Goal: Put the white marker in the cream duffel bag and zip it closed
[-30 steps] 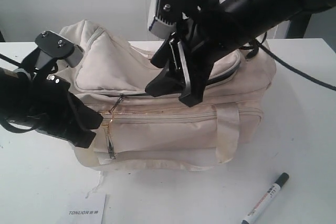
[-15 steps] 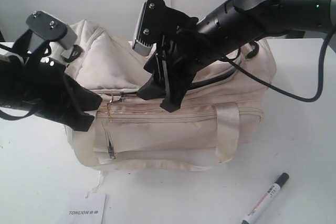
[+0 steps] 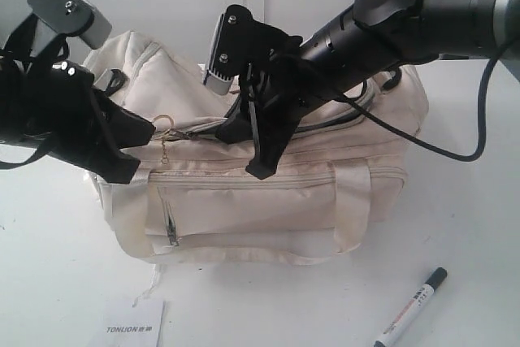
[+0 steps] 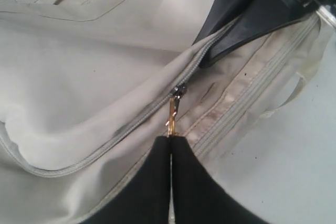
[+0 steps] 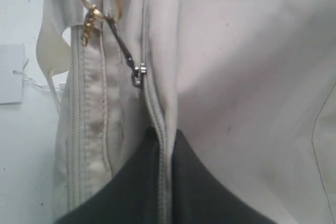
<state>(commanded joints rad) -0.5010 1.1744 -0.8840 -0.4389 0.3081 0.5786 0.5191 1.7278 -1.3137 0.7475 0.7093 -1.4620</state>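
1. Exterior view: the cream duffel bag [image 3: 244,209] sits on the white counter [image 3: 479,225]. The white marker [image 3: 410,308] lies on the counter outside the bag, in front of its right-hand end and well apart from it, with its black cap the end nearer the bag. A white card printed "TONLION" [image 3: 134,327] lies in front of the bag's left-hand end. The left fingers [image 3: 134,129] reach the left end of the bag's top, just beside a gold ring [image 3: 165,123]. The right fingers [image 3: 264,152] come down on the bag's top near its middle.
2. Left wrist view: the left fingers are clenched together, pinching the gold zip pull [image 4: 171,121]. The pull leads to the slider [image 4: 179,90] of the bag's top zip. One black right finger rests farther along the same zip line.
3. Right wrist view: the right fingers are clenched on the bag's top seam, with the zip teeth [image 5: 152,108] running between them. The slider sits just beyond their tips and the gold ring lies past it.
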